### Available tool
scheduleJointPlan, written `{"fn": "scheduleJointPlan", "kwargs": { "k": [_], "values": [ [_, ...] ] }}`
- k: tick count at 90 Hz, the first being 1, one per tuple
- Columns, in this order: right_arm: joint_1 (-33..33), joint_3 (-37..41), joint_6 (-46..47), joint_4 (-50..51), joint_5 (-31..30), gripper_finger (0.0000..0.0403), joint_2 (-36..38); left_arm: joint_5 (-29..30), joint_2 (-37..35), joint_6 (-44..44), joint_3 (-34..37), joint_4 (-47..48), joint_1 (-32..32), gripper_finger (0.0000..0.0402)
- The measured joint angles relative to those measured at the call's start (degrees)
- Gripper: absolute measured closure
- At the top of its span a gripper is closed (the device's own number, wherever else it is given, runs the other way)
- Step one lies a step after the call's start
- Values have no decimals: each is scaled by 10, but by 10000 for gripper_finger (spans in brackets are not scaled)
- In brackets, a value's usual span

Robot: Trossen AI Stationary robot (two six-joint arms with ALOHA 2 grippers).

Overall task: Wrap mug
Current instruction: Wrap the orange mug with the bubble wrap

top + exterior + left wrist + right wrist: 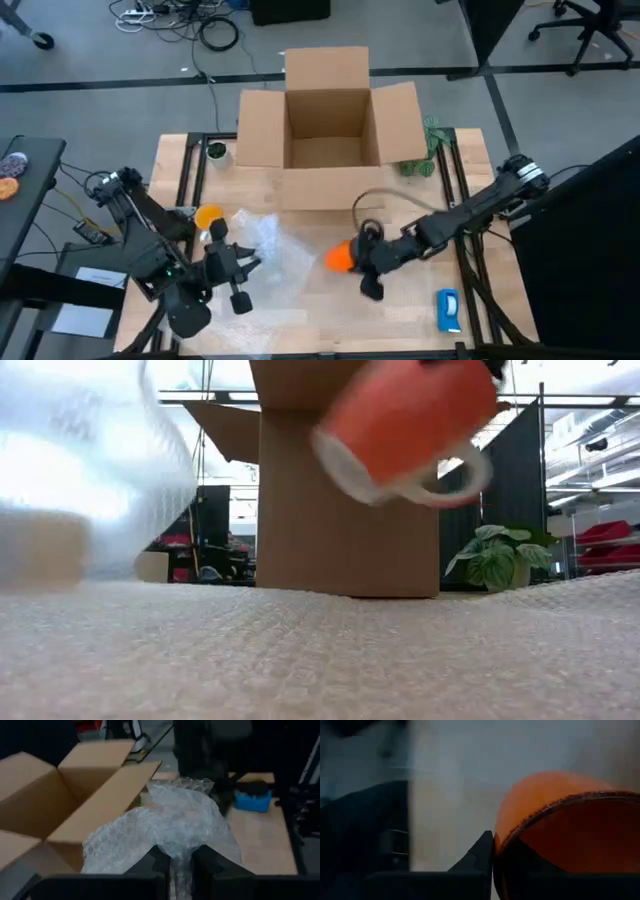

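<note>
Gripping the mug rim, right hand, left hand pinching bubble wrap

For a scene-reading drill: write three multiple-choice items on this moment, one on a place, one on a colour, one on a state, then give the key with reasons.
1. Where is the mug?
A. inside the cardboard box
B. in the right gripper, above the bubble wrap
C. on the floor

2. What colour is the flat object near the table's front right edge?
A. blue and white
B. red
C. black

3. What is the left gripper doing?
A. hanging open
B. shut on the mug
C. shut on the bubble wrap

Key: B, the right gripper pinches the mug's rim, and the low view shows it tilted off the bubble wrap. A, the high view shows blue and white. C, its fingers clamp a fold of the wrap.
</note>
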State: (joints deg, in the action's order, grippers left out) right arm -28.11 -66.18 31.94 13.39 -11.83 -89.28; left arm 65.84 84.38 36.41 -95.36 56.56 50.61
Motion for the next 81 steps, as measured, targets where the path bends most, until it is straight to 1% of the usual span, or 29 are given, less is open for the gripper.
{"fn": "scheduleJointPlan", "kwargs": {
  "k": [8, 15, 21, 40, 49, 57, 65, 81],
  "values": [
    [-3, -38, -43, -40, -2, 403, -37, -6, 0, -35, -34, -1, 1, 381],
    [-1, -83, -67, -12, -8, 403, -69, -24, -1, -48, -65, 0, 1, 381],
    [-1, -130, -81, 37, -8, 403, -103, -37, -1, -55, -89, 0, 4, 381],
    [0, -284, -92, 257, -3, 403, -202, -51, -1, -84, -141, -6, 5, 381],
    [2, -336, -102, 326, -4, 403, -241, -59, -1, -119, -154, -38, 5, 381],
    [4, -370, -113, 374, -6, 403, -269, -73, -1, -166, -163, -77, 5, 381],
    [6, -385, -119, 410, -5, 403, -291, -93, -1, -206, -167, -118, 5, 381],
    [8, -388, -131, 419, 0, 403, -298, -107, 0, -262, -167, -183, 5, 381]
  ]
}}
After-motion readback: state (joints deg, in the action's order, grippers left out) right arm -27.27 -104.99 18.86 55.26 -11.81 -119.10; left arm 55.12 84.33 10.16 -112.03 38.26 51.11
